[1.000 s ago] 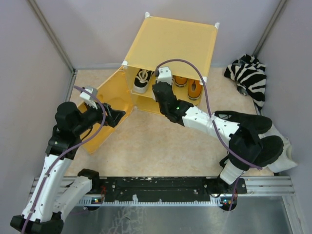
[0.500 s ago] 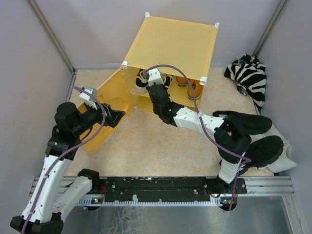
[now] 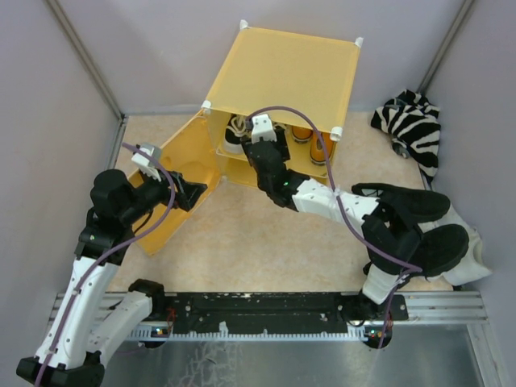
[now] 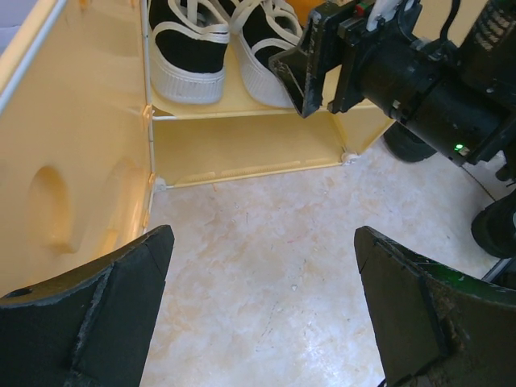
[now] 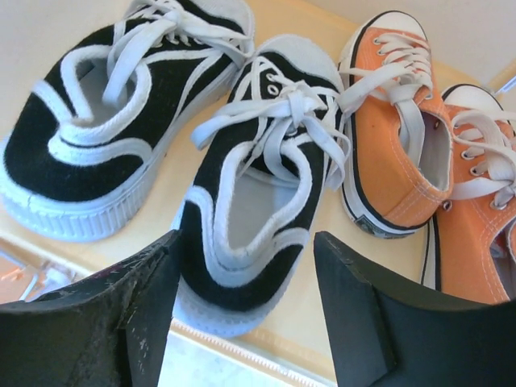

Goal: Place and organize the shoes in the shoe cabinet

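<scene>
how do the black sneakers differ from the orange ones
The black sneakers have black uppers with white trim; the orange sneakers are orange. The black pair sits left with a gap between shoes; the orange pair sits right, touching. Both have white laces and share the shelf.

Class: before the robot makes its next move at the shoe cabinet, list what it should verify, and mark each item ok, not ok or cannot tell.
1. All four shoes on the shelf: ok; the black pair and the orange pair sit there.
2. Right fingers open: ok; they straddle one black shoe's heel.
3. Right fingers off that shoe: cannot tell.
4. Door open: ok.
5. Right arm clear of the cabinet opening: not ok; it reaches in.
6. Left fingers open and empty: ok.
</scene>
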Robot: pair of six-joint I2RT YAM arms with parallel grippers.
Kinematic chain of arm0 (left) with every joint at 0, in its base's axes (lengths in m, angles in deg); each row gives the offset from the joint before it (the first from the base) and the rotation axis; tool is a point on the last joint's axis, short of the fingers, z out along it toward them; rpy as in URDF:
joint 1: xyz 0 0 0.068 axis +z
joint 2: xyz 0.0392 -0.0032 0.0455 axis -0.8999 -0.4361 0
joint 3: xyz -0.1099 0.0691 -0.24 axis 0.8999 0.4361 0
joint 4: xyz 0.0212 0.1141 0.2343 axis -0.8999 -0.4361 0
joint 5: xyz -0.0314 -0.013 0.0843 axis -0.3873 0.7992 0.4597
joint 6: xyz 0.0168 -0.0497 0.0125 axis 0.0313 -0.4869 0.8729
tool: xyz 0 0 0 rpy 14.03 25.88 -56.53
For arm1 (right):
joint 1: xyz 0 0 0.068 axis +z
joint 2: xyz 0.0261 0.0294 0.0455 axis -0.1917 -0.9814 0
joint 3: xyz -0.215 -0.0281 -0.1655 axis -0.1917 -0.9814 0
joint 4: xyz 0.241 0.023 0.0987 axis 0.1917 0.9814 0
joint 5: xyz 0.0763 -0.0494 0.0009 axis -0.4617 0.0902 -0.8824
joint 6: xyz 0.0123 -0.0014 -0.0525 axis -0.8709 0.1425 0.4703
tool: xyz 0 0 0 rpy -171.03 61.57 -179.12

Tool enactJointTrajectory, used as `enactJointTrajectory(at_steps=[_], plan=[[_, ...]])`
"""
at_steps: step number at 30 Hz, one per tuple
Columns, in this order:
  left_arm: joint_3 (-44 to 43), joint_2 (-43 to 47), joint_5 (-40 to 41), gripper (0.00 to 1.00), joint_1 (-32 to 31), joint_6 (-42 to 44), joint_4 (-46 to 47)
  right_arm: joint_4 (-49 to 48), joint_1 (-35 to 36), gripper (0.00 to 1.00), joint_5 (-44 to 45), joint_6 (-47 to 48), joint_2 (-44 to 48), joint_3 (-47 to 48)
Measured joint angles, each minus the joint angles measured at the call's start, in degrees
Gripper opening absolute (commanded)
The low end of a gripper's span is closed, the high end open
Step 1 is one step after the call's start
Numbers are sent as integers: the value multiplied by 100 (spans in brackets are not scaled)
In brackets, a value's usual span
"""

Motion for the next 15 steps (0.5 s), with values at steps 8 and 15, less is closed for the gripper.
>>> enactJointTrajectory(at_steps=[8,15], plan=[[0,-50,57,99,0,0,0,1126,328,71,-575,-527,837,-107],[0,-142,87,99,0,0,2,2496,564,71,-1167,-1239,1703,-372]])
